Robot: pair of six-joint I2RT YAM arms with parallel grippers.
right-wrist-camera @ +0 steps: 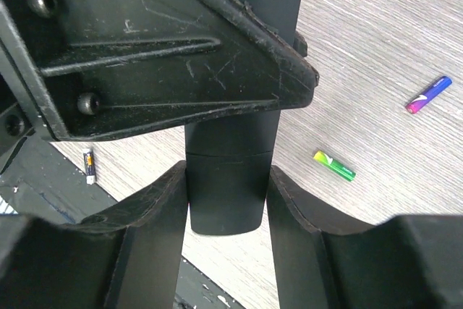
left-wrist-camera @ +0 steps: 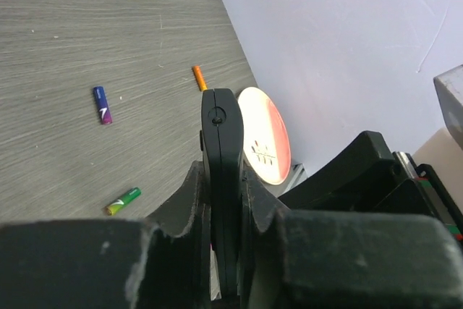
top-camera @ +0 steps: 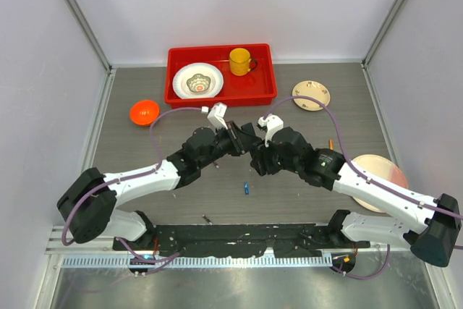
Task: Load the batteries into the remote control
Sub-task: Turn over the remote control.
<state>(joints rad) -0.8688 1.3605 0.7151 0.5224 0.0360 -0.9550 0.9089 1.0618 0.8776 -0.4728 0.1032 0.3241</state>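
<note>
Clamping slim flat black plastic remote control (left-wrist-camera: 221, 128) edge-on in left gripper (left-wrist-camera: 222, 197), right gripper (right-wrist-camera: 226, 193) pinching other end, above table (left-wrist-camera: 58, 48) centre. Probably steadying for loading. Leaving 4 thin cylinders loose toward near and right edges: blue battery (left-wrist-camera: 103, 104), green battery (left-wrist-camera: 123, 200), orange battery (left-wrist-camera: 199, 77), dark battery.

The worktop (top-camera: 289, 193) is grey with a fine wood grain; at 12 o'clock a red tray (top-camera: 257, 85) holds a white plate (top-camera: 213, 76) and a yellow mug (top-camera: 240, 61), at 10 o'clock sits an orange bowl (top-camera: 144, 112), at 1 o'clock a cream plate (top-camera: 311, 95) with dark specks. The remote (left-wrist-camera: 221, 164) is plain black, and the dish (left-wrist-camera: 269, 132) behind it is cream with a pink-red band. There are a blue-and-purple battery (left-wrist-camera: 103, 104), an orange battery (left-wrist-camera: 199, 77), a green-and-yellow battery (left-wrist-camera: 123, 201) and a dark battery.
</note>
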